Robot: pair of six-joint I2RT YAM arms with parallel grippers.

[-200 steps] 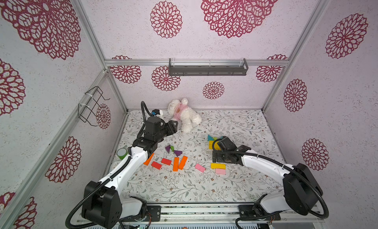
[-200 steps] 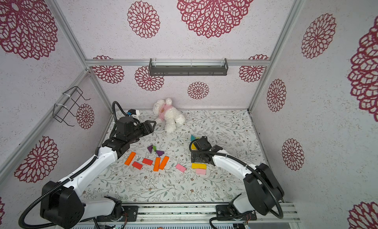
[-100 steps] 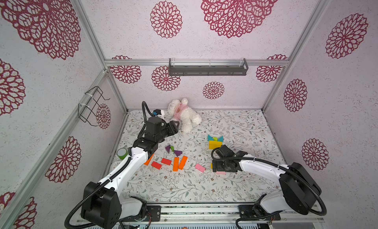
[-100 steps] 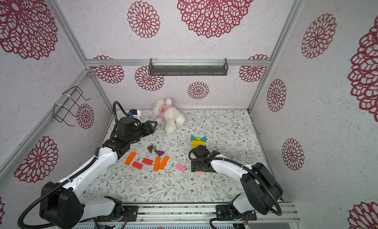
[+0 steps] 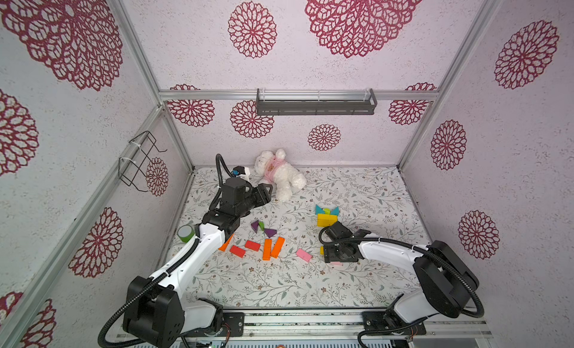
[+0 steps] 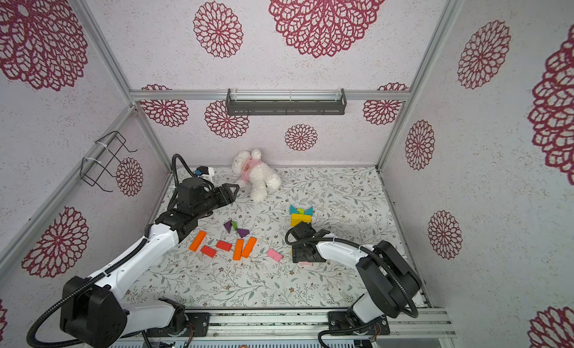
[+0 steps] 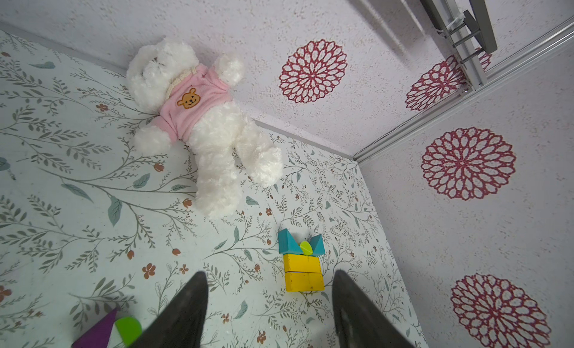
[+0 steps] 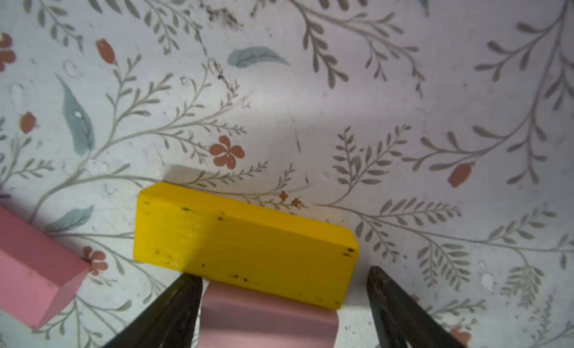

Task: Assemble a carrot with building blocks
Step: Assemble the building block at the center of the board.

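Observation:
Two yellow bars [image 5: 326,219] topped by teal triangles [image 5: 319,209] and a lime cylinder lie assembled right of centre. My right gripper [image 8: 284,273] is low over the mat in front of them, open, its fingers straddling a pink bar [image 8: 267,318] that lies against a loose yellow bar [image 8: 245,240]. One finger is at the bar's end and the other stands clear of it. In both top views the wrist [image 5: 337,254] hides this. Orange bars [image 5: 273,247], red bars [image 5: 252,245], purple triangles [image 5: 270,232] and another pink bar [image 5: 303,255] lie at centre. My left gripper [image 7: 270,273] hovers open and empty near the bear.
A white plush bear [image 5: 279,174] in pink lies at the back. A green cup [image 5: 185,233] stands by the left wall beside my left arm. A grey shelf [image 5: 315,105] hangs on the back wall and a wire rack [image 5: 139,163] on the left wall.
My right arm has moved from the assembled yellow bars toward the front, down over the loose yellow and pink bars, and its jaws have narrowed. The left arm has not moved.

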